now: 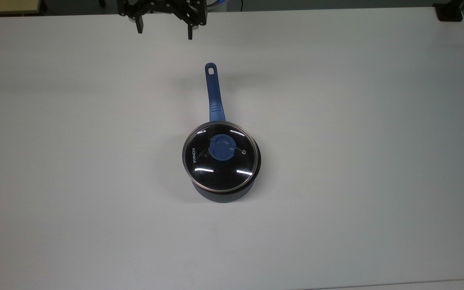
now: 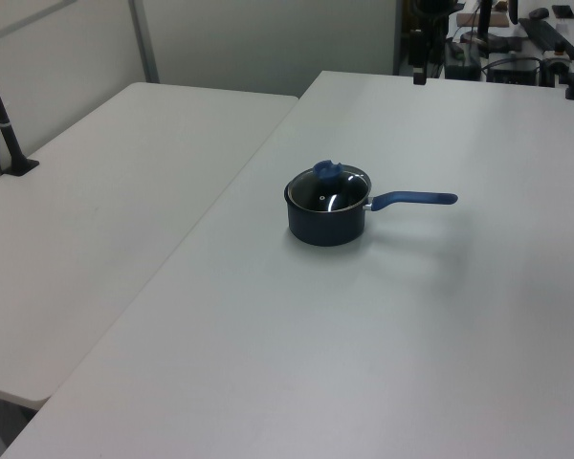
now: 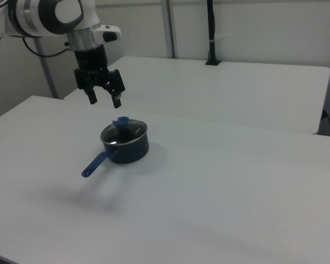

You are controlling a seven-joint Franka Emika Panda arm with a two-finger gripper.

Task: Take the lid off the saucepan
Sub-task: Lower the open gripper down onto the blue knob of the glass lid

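The dark navy saucepan [image 1: 226,192] [image 2: 325,225] [image 3: 133,150] stands on the white table, its long blue handle [image 1: 214,93] [image 2: 413,199] [image 3: 96,163] pointing toward the top view's upper edge. The glass lid [image 1: 220,157] [image 2: 329,191] [image 3: 124,132] with its blue knob [image 1: 221,147] [image 2: 325,171] [image 3: 121,121] rests on the pan. My gripper [image 1: 164,34] [image 3: 104,101] hangs open in the air, well above the table and away from the pan, past the handle's end in the top view. Nothing is between its fingers.
The white table [image 1: 357,121] stretches wide on all sides of the pan. A second table [image 2: 96,220] [image 3: 236,82] adjoins it, with a black post [image 3: 211,33] [image 2: 2,115] clamped to it. Clutter [image 2: 517,38] sits at the far end in the left view.
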